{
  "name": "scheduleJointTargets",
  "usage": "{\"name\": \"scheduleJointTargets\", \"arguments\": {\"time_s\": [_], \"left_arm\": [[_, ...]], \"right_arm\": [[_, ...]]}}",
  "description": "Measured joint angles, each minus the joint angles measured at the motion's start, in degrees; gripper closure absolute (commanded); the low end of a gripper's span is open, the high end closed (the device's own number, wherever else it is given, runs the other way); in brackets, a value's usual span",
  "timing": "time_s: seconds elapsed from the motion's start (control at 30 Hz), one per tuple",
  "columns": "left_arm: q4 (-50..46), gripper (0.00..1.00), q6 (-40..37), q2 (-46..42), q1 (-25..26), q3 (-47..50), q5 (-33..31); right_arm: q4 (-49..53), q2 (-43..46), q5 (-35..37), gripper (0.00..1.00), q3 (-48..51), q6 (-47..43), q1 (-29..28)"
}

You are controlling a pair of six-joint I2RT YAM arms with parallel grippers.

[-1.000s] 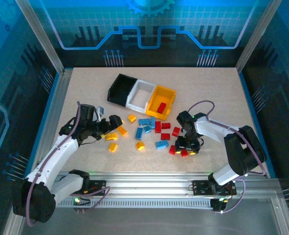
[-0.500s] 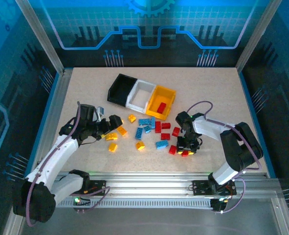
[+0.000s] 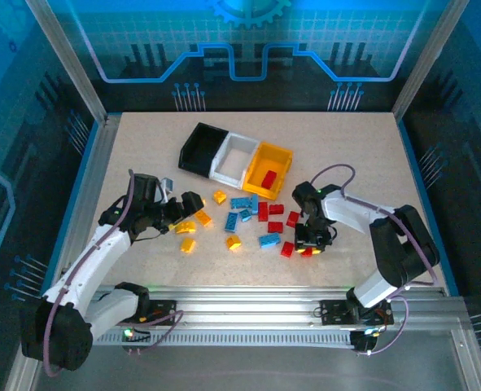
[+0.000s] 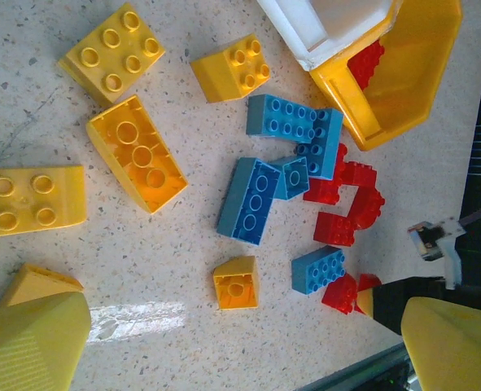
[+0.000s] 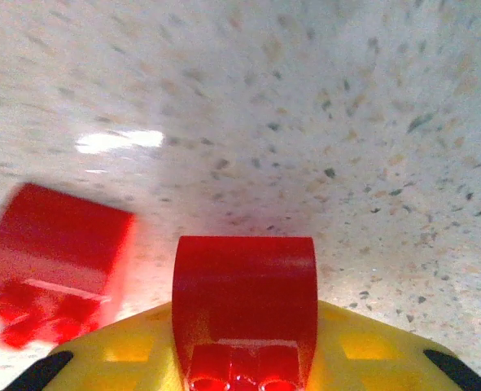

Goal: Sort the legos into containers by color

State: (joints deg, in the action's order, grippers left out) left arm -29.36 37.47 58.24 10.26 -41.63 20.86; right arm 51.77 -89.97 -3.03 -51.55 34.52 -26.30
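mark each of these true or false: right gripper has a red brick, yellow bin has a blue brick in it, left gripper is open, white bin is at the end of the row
The right gripper is shut on a red brick. True.
The yellow bin holds a blue brick. False: another red brick lies in it.
The left gripper is open and holds nothing. True.
The white bin is at the end of the row. False: it sits in the middle, between the black bin and the yellow bin.
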Motion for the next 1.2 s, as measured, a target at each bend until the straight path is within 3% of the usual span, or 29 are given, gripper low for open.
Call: {"name": "scheduleJointTargets", "arguments": {"time_s": [0.3,0.53,0.73,0.83,0.97,1.07,1.2], "left_arm": [[-0.37,0.01,0.11,1.03,0.0,0.11,-1.11],[-7.45,0.01,0.11,1.27,-0.11,-1.31,-7.5],[-10.67,0.01,-0.09,5.29,-0.59,-3.91,-9.09],[-10.91,0.01,-0.5,6.62,-0.59,-4.63,-8.59],[-10.97,0.02,-2.47,9.11,-0.42,-6.88,-6.43],[-11.87,0.03,-5.99,13.77,0.98,-11.37,-6.03],[-13.29,0.07,-12.68,22.71,4.35,-20.2,-6.54]], "right_arm": [[2.21,-0.68,-2.58,0.65,-20.28,0.68,0.96],[2.58,-16.57,-6.05,0.65,-42.62,0.59,2.49],[3.98,-29.53,-7.96,0.64,-55.84,0.57,3.04],[5.33,-33.9,-8.2,0.62,-60.24,0.42,3.26],[6.62,-36.94,-8.61,0.51,-63.6,0.0,3.69],[7.45,-37.16,-9.01,0.42,-64.5,-0.28,4.0],[7.93,-36.98,-9.05,0.4,-65.02,-0.66,4.04]]}}
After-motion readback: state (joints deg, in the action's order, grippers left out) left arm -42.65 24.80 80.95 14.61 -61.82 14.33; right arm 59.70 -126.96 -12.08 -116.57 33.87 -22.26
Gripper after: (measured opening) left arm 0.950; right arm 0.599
